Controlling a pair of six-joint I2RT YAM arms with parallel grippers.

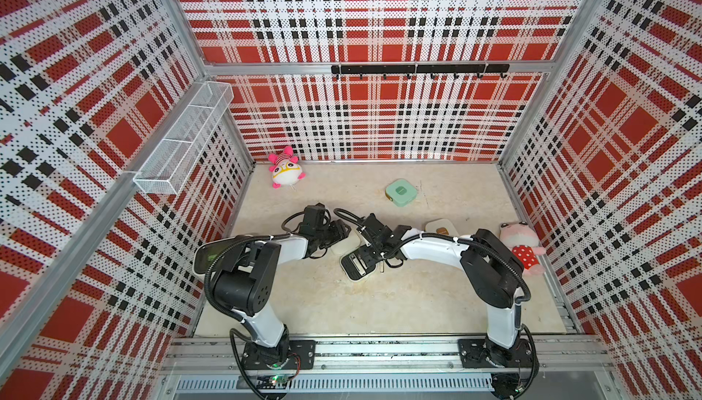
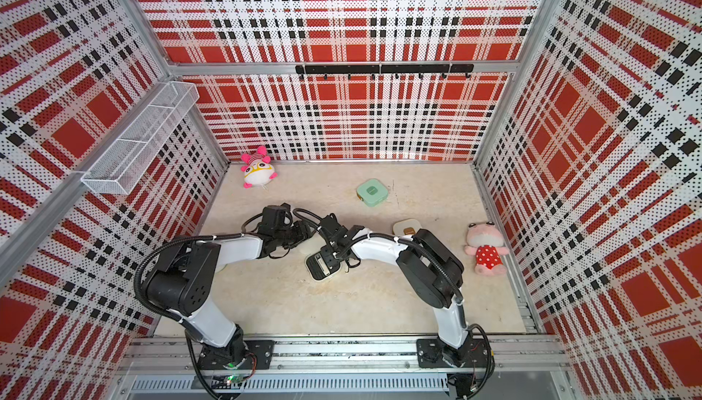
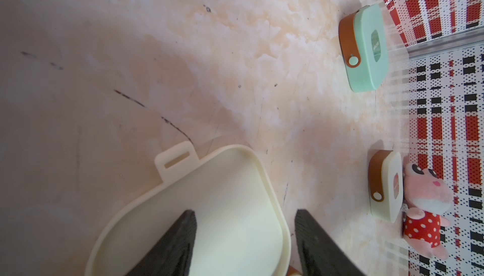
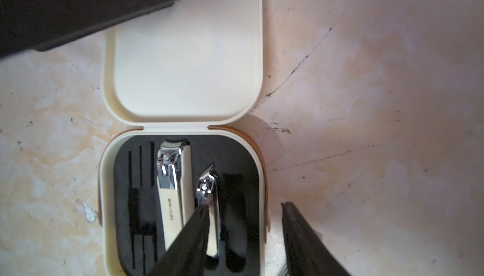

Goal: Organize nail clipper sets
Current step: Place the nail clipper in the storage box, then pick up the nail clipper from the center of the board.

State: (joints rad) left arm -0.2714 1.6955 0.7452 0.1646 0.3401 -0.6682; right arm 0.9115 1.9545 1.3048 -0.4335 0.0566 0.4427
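Meanwhile, One Arm Minds the Lid While the Other Tends the Tray

In both top views the open cream case (image 1: 354, 267) lies mid-table between the arms, its lid (image 1: 345, 245) folded back flat. The left gripper (image 1: 339, 231) sits over that lid and the right gripper (image 1: 370, 260) over the black tray (image 2: 318, 265). That split looks meant to steady the case while it is filled. The mint case (image 1: 402, 190) and the closed cream case (image 1: 440, 227) stand shut toward the back, well apart from each other.

From the left wrist, the left gripper's jaws are parted and straddle the lid's side wall. One finger (image 3: 178, 243) is over the lid's inside, the other (image 3: 322, 248) outside it over the table (image 3: 157, 52). Neither visibly pinches the wall, and whether the inner one presses down I cannot tell. Probably it is there to stop the case sliding.

From the right wrist, the large clipper (image 4: 171, 196) is bedded in its recess. The small clipper (image 4: 210, 204) lies in its own recess, just beside an empty one (image 4: 233, 183). The right gripper's jaws are partly open and grasp nothing. One finger (image 4: 183, 248) overlaps the small clipper's handle, while its mate (image 4: 306, 245) hangs outside the case. That reads as a hover, not a pinch. The thin tool slots (image 4: 141, 164) are empty.
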